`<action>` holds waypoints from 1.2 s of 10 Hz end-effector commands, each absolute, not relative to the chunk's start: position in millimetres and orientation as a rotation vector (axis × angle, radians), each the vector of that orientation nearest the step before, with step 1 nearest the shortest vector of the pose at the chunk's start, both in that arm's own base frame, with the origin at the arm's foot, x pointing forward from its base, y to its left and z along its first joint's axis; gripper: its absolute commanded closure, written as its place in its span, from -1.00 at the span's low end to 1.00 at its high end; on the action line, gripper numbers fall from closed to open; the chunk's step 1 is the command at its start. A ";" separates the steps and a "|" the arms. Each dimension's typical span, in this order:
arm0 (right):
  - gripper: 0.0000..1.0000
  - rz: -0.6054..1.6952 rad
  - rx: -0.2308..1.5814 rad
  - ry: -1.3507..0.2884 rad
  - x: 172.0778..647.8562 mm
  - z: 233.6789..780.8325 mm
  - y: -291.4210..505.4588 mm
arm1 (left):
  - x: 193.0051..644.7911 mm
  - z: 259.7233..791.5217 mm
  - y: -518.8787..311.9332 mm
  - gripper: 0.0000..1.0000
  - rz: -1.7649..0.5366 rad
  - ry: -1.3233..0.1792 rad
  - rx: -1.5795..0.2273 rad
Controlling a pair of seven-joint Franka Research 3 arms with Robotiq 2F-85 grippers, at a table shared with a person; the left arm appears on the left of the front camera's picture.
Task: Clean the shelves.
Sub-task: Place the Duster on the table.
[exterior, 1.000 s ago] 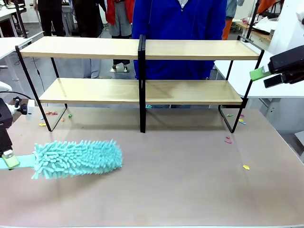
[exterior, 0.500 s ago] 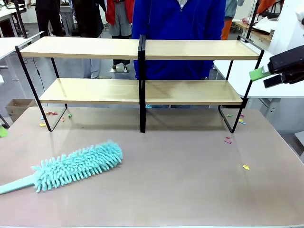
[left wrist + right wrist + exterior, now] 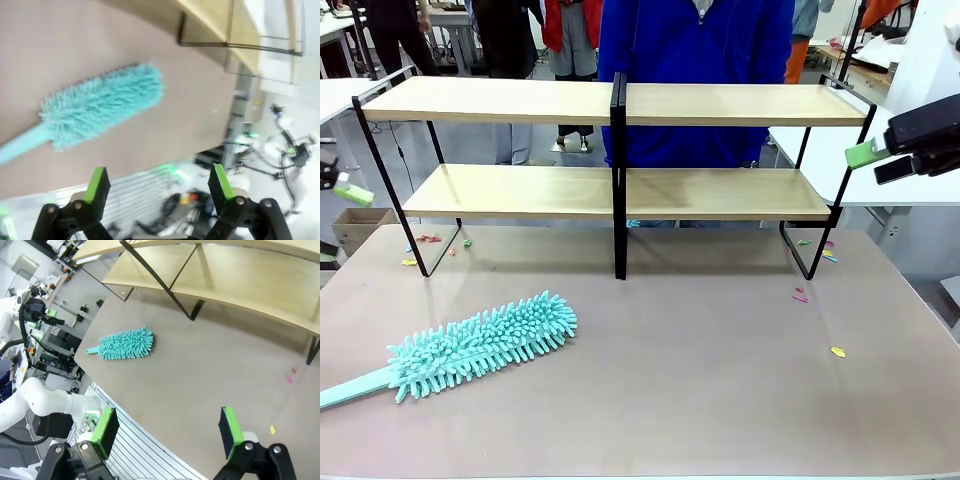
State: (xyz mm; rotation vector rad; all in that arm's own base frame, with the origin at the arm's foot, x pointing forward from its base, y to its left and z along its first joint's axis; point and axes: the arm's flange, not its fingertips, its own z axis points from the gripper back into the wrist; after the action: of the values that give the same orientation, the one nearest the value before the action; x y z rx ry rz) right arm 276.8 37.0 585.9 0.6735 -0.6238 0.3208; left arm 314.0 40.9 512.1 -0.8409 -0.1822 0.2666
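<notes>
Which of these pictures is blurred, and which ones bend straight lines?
Left wrist view: soft with motion blur, the duster and the shelves smeared. Right wrist view: sharp, but the wide lens bows the shelf boards into curves. Front view: sharp and evenly lit, with a soft shadow under the shelves.

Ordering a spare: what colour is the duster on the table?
Turquoise, head and handle alike; the duster shows best in the front view.

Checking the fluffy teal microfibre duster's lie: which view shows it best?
The front view: the fluffy teal microfibre duster lies flat, sharp, its handle cut off at the picture's edge. Left wrist view is blurred; right wrist view shows it whole but small.
</notes>
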 end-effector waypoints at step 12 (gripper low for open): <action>-1.00 0.336 0.685 -0.646 280.4 585.3 37.3 | 317.3 515.7 30.0 -1.00 0.343 -0.160 -0.941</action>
State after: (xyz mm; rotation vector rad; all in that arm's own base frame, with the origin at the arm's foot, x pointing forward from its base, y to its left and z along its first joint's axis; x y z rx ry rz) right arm 277.0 37.3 585.8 0.6722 -0.6241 0.3218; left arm 318.4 28.4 516.2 -0.9402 -0.1591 0.3542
